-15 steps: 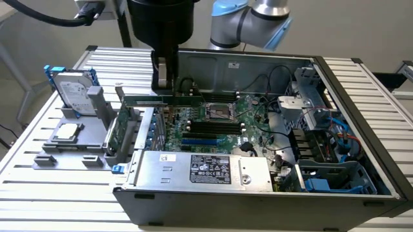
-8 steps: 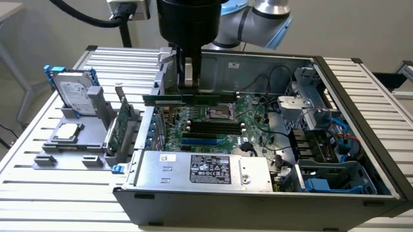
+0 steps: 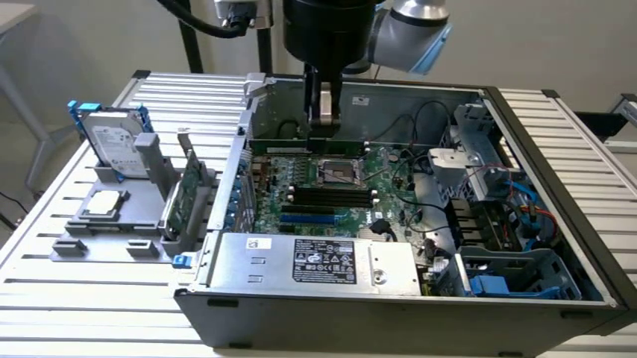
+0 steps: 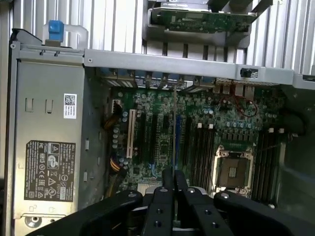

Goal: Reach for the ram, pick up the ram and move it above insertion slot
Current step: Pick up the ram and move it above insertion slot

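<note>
the arm comes down from the top centre of the exterior view, its gripper hanging inside the open computer case, over the far edge of the motherboard. the fingers are pressed together on the ram, a long thin green stick that runs sideways under them, just above the cpu socket in the middle of the frame. in the wrist view the black fingers rise from the lower centre, clamped on the stick seen edge-on as a thin line reaching up the middle of the frame, by the blue slot, left of the dark memory slots beside the socket. whether it lines up with any one slot i cannot tell.

on the exterior view's left, on the ribbed table, a grey fixture carries a silver hard drive in a blue frame and a larger green card standing upright. the power supply with its dark label sits in the case's near corner.
</note>
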Robot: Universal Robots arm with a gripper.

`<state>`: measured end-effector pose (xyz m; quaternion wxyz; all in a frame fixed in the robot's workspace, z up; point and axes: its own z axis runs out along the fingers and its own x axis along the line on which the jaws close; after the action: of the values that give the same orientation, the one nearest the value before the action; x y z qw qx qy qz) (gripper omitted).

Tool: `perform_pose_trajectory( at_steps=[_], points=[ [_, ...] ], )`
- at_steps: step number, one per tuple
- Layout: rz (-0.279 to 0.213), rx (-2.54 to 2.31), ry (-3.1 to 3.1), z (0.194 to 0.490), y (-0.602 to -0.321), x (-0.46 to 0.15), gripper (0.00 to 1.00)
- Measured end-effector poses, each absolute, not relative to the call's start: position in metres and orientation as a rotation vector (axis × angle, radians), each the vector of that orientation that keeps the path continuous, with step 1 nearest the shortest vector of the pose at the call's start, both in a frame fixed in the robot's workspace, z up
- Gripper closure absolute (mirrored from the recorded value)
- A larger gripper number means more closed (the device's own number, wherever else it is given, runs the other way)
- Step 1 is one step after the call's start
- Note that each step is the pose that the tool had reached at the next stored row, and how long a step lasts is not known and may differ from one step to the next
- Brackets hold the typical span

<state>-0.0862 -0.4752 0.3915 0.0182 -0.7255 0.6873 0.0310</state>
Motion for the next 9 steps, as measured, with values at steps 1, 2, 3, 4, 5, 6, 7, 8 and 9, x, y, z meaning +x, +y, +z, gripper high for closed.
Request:
perform_pose_trajectory(
  at_steps=[1,2,3,4,5,6,7,8,9],
  points=[
    [0.096,-2.253,2.135,0.391,-0.472,-0.083,0.87],
    [0.096,-2.253,2.135,0.390,-0.468,-0.081,0.87],
    [0.096,-2.253,2.135,0.389,-0.465,-0.078,0.87],
    [0.096,-2.253,2.135,0.389,-0.462,-0.076,0.87],
    [0.096,-2.253,2.135,0.388,-0.458,-0.073,0.87],
    [0.095,-2.253,2.135,0.387,-0.454,-0.071,0.87],
    [0.095,-2.253,2.135,0.386,-0.451,-0.069,0.87],
    [0.095,-2.254,2.135,0.386,-0.447,-0.066,0.87],
    [0.095,-2.254,2.135,0.385,-0.444,-0.064,0.87]
  ],
)
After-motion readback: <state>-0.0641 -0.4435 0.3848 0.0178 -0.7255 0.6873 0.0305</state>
